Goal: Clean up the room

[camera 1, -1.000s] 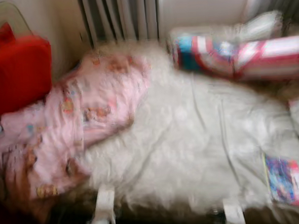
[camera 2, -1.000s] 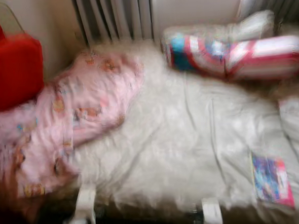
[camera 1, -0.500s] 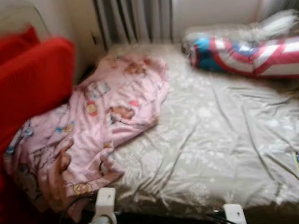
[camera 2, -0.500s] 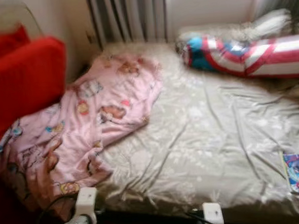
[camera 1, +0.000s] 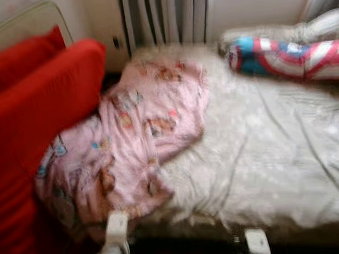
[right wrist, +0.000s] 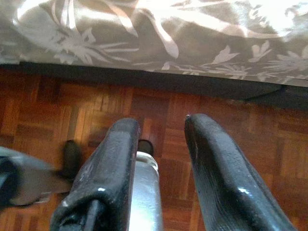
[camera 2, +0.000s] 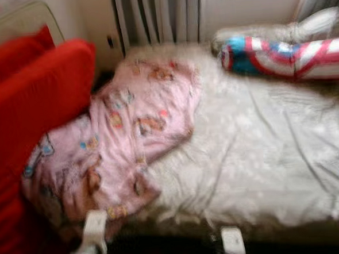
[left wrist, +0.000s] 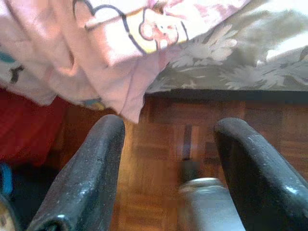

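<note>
- The pink blanket (camera 1: 133,141) lay crumpled on the bed (camera 1: 275,155), its long axis running from the far end beside the curtain (camera 1: 162,15) down to the near corner, where a fold hung over the edge against the red cushion (camera 1: 37,123).
- The left gripper (left wrist: 168,139) hung low with its fingers (left wrist: 89,178) spread apart and empty; the blanket's drooping hem sat just above and ahead of them.
- The right gripper (right wrist: 161,139) also had its fingers (right wrist: 219,178) apart, holding nothing, facing the bed's bare sheet edge over the wooden floor (right wrist: 48,110).
- Judging from this, the left arm was nearer the blanket; an upward, forward reach seemed needed.
</note>
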Controlling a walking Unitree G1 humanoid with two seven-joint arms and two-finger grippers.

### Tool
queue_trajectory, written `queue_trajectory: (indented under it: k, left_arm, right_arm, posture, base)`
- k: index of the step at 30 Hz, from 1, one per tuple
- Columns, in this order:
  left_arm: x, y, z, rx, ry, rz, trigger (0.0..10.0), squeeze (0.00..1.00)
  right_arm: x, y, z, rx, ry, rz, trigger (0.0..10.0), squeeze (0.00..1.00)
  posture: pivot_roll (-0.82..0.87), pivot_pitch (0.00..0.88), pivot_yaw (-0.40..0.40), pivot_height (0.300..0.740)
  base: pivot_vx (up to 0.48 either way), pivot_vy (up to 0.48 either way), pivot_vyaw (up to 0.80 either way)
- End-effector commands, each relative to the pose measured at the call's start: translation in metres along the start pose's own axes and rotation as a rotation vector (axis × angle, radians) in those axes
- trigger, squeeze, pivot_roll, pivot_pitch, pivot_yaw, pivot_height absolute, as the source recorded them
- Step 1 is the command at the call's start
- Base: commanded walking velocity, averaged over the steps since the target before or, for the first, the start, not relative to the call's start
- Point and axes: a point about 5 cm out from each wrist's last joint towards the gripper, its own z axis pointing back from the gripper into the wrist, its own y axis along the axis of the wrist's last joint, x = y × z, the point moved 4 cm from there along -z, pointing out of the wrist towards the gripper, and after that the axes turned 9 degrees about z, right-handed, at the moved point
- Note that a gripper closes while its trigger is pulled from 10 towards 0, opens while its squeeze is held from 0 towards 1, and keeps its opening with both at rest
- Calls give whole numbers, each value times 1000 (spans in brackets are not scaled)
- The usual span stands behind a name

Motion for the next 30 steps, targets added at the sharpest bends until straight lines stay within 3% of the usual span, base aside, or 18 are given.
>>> queue_trajectory:
  k: [1, 16, 25, 30]
  left_arm:
    - [-11, -12, 3, -34, 25, -18, 10000, 0]
    - [-12, -12, 3, -31, 14, -25, 10000, 0]
    - [-13, -13, 3, -33, 13, -26, 10000, 0]
    - [-13, -13, 3, -32, 12, -23, 10000, 0]
  right_arm:
    - [-3, 4, -1, 16, 13, 13, 10000, 0]
    - [-2, -15, 4, -5, 18, 16, 10000, 0]
    - [-1, -11, 4, 0, 17, 14, 10000, 0]
    - [2, -11, 4, 1, 3, -10, 10000, 0]
  posture:
    - [-32, 32, -33, 740]
    - [-30, 32, -35, 740]
    - [-30, 31, -34, 740]
    - [-28, 30, -35, 740]
  base:
    - [0, 0, 800]
    - [0, 0, 800]
    - [0, 0, 800]
    - [0, 0, 121]
